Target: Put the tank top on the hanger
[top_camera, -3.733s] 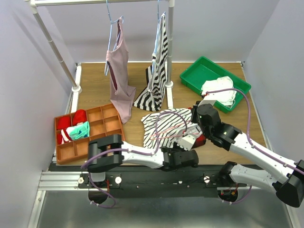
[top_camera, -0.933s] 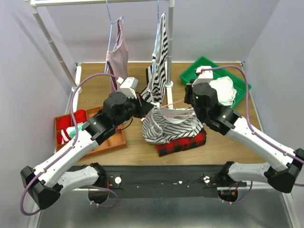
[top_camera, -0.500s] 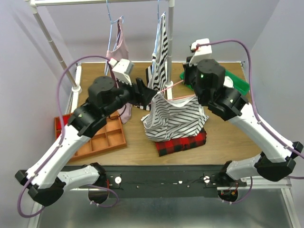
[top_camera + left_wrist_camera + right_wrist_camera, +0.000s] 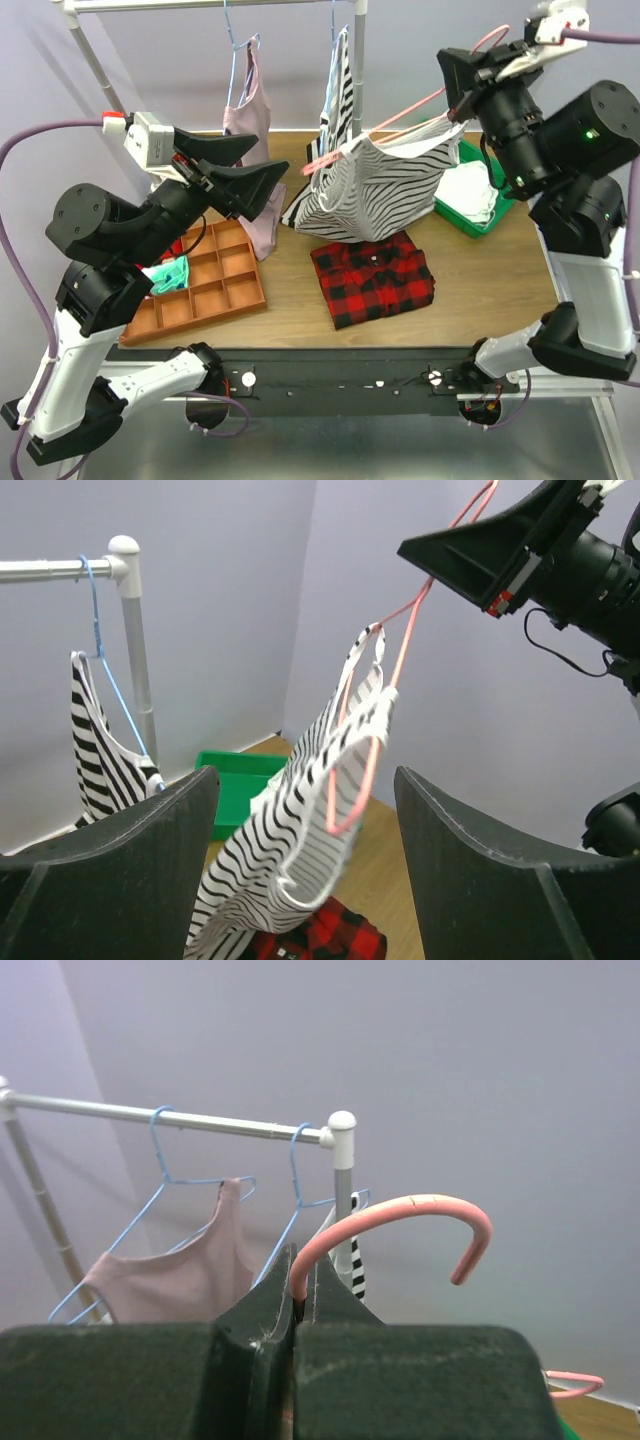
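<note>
Bright, even light; soft shadows

The tank top point(image 4: 375, 185) is soft, matt cloth; the hanger point(image 4: 400, 1204) smooth, slightly glossy coated wire. The table point(image 4: 480, 275) looks like wood, the rail point(image 4: 200, 1120) dull metal, the tray point(image 4: 240, 765) shiny plastic.

White arms point(image 4: 58, 372), black joints point(image 4: 85, 215), seemingly lilac cables point(image 4: 612, 38).

right end effector point(image 4: 303, 1270) raised hanger point(image 4: 400, 1206), tank top point(image 4: 375, 190); left end effector point(image 4: 268, 157) opened, seemingly released
</note>
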Tool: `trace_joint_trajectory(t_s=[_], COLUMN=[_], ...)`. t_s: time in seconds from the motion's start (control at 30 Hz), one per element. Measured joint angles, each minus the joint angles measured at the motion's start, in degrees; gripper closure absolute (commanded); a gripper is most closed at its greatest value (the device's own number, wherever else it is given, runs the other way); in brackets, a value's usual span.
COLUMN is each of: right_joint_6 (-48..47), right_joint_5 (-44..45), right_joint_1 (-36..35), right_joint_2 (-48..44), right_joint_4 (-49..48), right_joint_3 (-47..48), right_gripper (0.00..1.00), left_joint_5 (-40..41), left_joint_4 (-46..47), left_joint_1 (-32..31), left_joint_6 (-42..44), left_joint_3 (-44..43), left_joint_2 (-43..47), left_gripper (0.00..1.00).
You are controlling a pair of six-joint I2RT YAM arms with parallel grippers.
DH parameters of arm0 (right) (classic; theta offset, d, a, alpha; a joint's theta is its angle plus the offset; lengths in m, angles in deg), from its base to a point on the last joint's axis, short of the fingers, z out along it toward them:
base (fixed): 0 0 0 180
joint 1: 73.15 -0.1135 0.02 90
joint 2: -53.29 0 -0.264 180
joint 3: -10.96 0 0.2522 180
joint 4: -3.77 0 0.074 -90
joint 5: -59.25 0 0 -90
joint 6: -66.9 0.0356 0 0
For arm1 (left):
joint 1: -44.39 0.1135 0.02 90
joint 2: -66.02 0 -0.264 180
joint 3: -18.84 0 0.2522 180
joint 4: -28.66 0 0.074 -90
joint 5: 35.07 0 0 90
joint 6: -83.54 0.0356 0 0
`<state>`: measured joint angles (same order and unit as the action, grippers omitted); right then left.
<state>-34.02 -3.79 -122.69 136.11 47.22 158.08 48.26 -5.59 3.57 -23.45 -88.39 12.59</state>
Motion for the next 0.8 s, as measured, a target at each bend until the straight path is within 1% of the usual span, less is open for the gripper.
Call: trace_joint_trajectory(t_s=[0.07,0.13,0.27,0.4,0.47,0.63,0.8], right_joint_6=[0.57,1.53,3.45,5.35,6.01,7.37,8.09], right_joint_5=[-2.56,-4.22,-6.05,-6.73,-7.04,-7.41,-7.82], right_joint_1=[-0.02,0.0,-0.02,-0.02,-0.02,-0.02,0.0], right_joint_2=[-2.82,-4.48,-6.21,-6.47,-5.88,-5.53,-5.64], right_joint_4=[-0.17,-0.2,1.36,3.1,4.0,4.72,4.09], right_joint_3=[-3.65,-7.91,-15.54,-27.8,-31.47,-35.52,-36.39], right_gripper=[0.99,0.99,0.99,0.99,0.99,0.99,0.99], left_joint_5=[-0.85,-2.25,-5.22,-7.37,-7.82,-9.46,-9.46], left_joint_4=[-0.61,-2.51,-7.93,-11.23,-12.39,-13.62,-14.8], left_joint_1=[0.0,0.0,0.0,0.0,-0.02,-0.37,-3.3], left_joint_6=[1.33,3.19,6.64,8.66,8.94,9.57,10.93], left_joint_3=[-1.05,-1.42,-0.42,5.33,9.6,16.28,17.9], left_joint_2=[-0.33,-0.68,-1.16,-0.96,-1.09,-4.02,-6.27], left_gripper=[0.26,0.31,0.34,0.31,0.31,0.31,0.31])
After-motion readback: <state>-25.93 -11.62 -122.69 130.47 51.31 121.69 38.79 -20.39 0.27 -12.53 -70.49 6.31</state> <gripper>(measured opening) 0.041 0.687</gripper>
